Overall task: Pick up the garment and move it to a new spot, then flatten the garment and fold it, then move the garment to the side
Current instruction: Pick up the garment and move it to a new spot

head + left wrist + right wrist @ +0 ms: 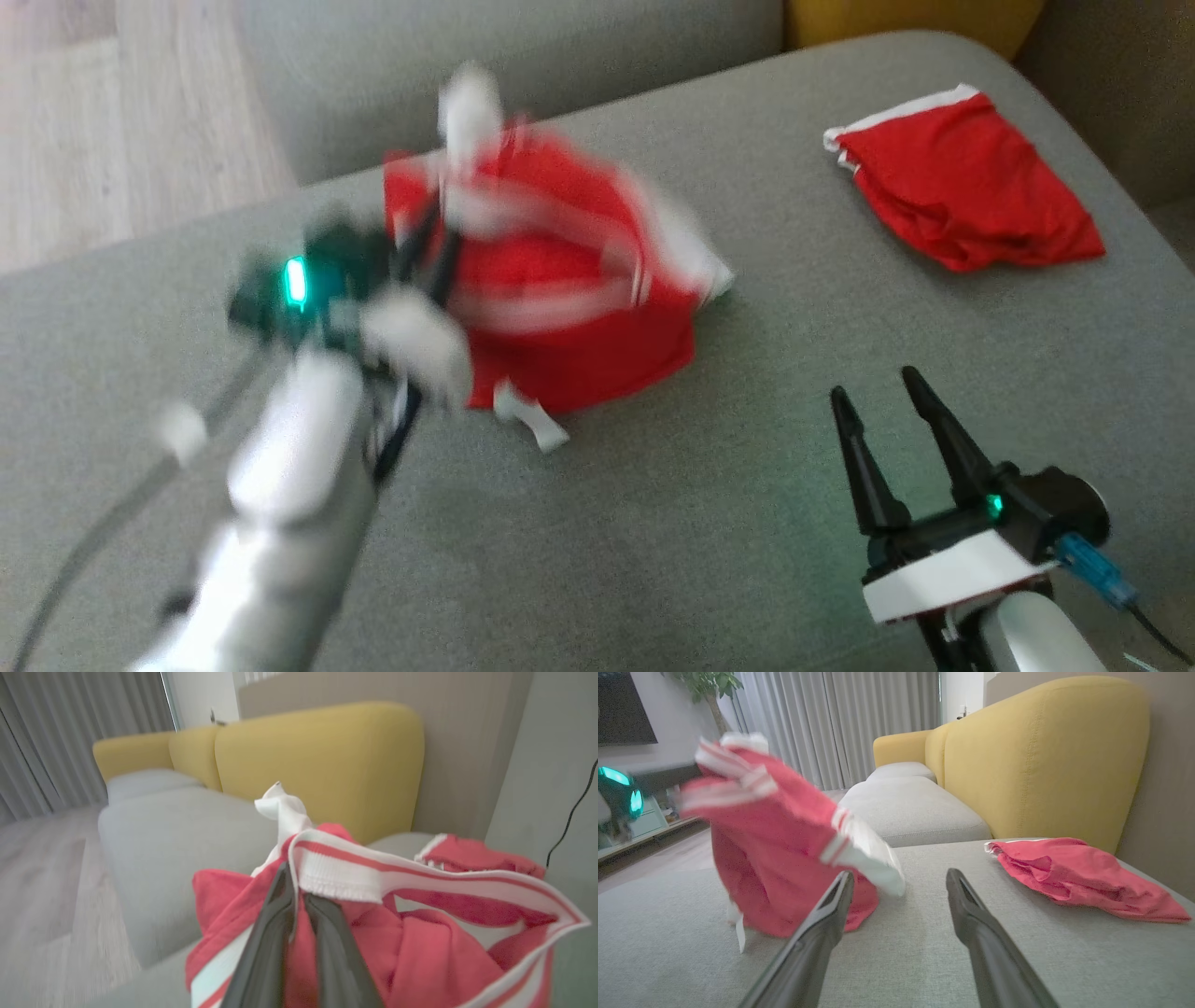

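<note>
The garment is red with white striped bands, and it hangs bunched above the grey sofa seat, its lower edge reaching the cushion. My left gripper, blurred in the head view, is shut on its upper left part. In the left wrist view the fingers pinch the white-banded edge of the garment. My right gripper stands open at the lower right with nothing between its fingers. In the right wrist view the right gripper points past the hanging garment, which is to its left.
A second red garment lies crumpled at the seat's back right, also seen from the right wrist. A yellow backrest rises behind it. Wooden floor lies past the seat's far left edge. Bare grey cushion spreads between the two garments.
</note>
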### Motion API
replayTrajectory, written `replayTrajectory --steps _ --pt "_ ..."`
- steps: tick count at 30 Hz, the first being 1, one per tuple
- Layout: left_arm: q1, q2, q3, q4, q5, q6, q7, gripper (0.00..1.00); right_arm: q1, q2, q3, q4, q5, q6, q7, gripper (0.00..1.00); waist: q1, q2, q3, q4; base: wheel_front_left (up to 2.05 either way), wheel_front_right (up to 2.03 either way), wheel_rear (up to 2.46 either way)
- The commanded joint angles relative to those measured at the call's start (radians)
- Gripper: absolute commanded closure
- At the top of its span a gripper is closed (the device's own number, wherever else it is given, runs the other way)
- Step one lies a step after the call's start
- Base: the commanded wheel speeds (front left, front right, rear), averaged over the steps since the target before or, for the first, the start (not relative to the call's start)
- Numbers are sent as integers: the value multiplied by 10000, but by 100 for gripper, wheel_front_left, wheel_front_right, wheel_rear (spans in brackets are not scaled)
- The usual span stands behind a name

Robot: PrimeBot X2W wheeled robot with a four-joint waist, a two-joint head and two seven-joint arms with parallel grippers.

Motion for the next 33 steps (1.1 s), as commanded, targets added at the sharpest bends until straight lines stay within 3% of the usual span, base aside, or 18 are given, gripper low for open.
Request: replayTrajectory --steps 1,4,5,6,11,16,21,27,33 --pt "-226 219 250 -209 -39 19 -130 100 -501 8 240 -293 34 -7 -59 0 -1 0 211 -1 0 0 0" --pt "477 59 127 538 -34 175 -779 100 -540 58 242 -155 54 -7 -59 0 -1 0 425 104 0 0 0" --pt "668 -8 133 804 -53 289 -987 56 -558 77 229 -117 58 -7 -59 0 -1 0 478 161 0 0 0" --pt "824 -60 133 1028 -42 413 -1189 0 -575 99 234 -78 63 -7 -59 0 -1 0 505 208 0 0 0" --pt "1716 -369 584 1064 -376 885 -1699 0 -514 176 89 96 37 -7 -59 0 -1 0 312 581 0 0 0" --pt "3911 -557 1689 -1580 -323 1499 -1714 0 -73 250 -258 170 7 -7 -59 0 -1 0 -390 1228 0 0 0" --pt "5643 -608 2124 -3637 326 1952 -1715 0 288 375 -576 112 -45 -7 -59 0 -1 0 -812 1725 0 0 0" --pt "7115 -615 2234 -5414 1117 2225 -1716 0 761 531 -790 98 -123 -7 -59 0 -1 0 -1167 2211 0 0 0" --pt "7928 -617 2353 -5837 1425 2223 -1716 0 1171 685 -994 107 -138 -7 -59 0 -1 0 -1431 2497 0 0 0"
